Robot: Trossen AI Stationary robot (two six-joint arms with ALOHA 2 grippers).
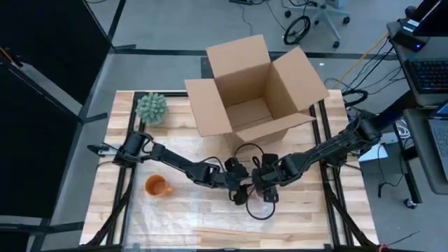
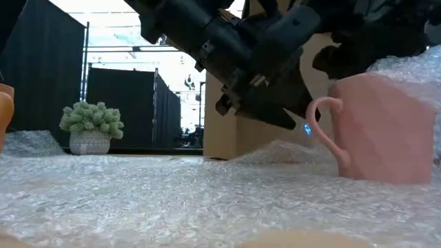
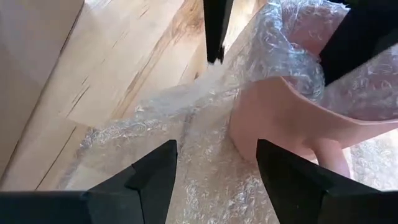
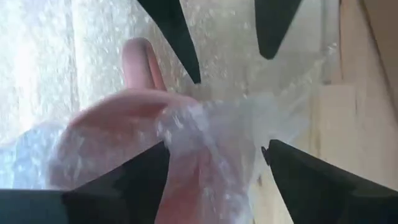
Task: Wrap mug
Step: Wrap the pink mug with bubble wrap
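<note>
A pink mug [image 2: 382, 131] stands on a sheet of bubble wrap [image 2: 172, 193] in the middle of the table, its handle [image 2: 324, 134] free. A fold of the wrap [image 4: 211, 130] lies over the mug's top. Both arms meet above it. My right gripper [image 4: 216, 149] is open, its fingers on either side of the covered mug. My left gripper [image 3: 217, 146] is open too, over the wrap just beside the mug [image 3: 286, 118]. In the high view the left gripper [image 1: 240, 187] and the right gripper [image 1: 260, 187] hide the mug. My right gripper comes at the mug from above, slanting. One finger [image 3: 364, 37] lies close against the wrap fold on the mug's top; whether it touches the fold I cannot tell. My left gripper touches nothing that I can see.
An open cardboard box [image 1: 255, 91] stands at the far middle of the table. A small potted plant [image 1: 151, 107] is at the far left. An orange mug [image 1: 157, 186] sits to the left, on the wrap's edge. The wrap sheet [image 1: 210, 217] covers the near part of the table.
</note>
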